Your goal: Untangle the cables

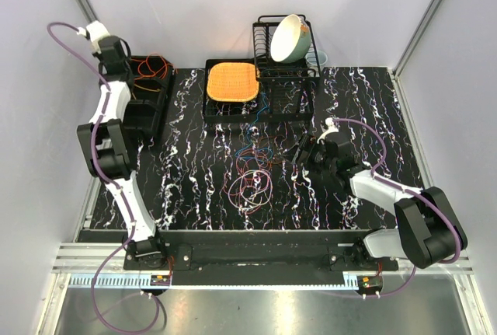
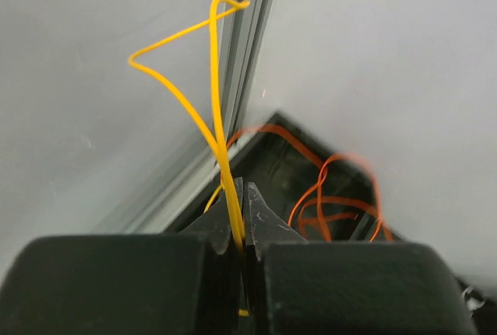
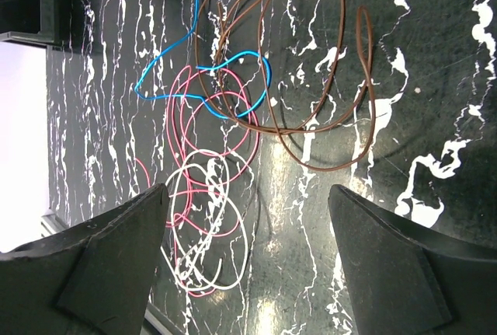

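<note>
Clamping a yellow cable (image 2: 213,102) between its closed fingers, the left gripper (image 2: 245,187) hangs over the far-left corner of the table (image 1: 194,195). The cable rises from the pinched jaws as a thin strand, bends into a kinked loop above them, and a short end shows below the fingers. Beneath the gripper sits a black bin (image 2: 283,160) at the far-left corner, with orange cables (image 2: 334,195) coiled inside it.

The right gripper (image 3: 246,189) hovers over the middle of the table, toward the right edge, its jaws spread wide and holding nothing. Below and ahead of its fingers lies the remaining tangle. A brown cable (image 3: 326,109) forms large loops, and a blue cable (image 3: 233,63) crosses them and also crosses a pink cable (image 3: 186,125). A white cable (image 3: 213,218) lies in loops overlapping the pink one, nearest the left finger. The pink and white cables rest flat on the marbled surface.

Along the far edge stands a black dish rack (image 1: 268,47) holding a tilted bowl (image 1: 289,37). Just left of it, an orange square pad (image 1: 231,81) lies on a black tray (image 1: 210,111).
</note>
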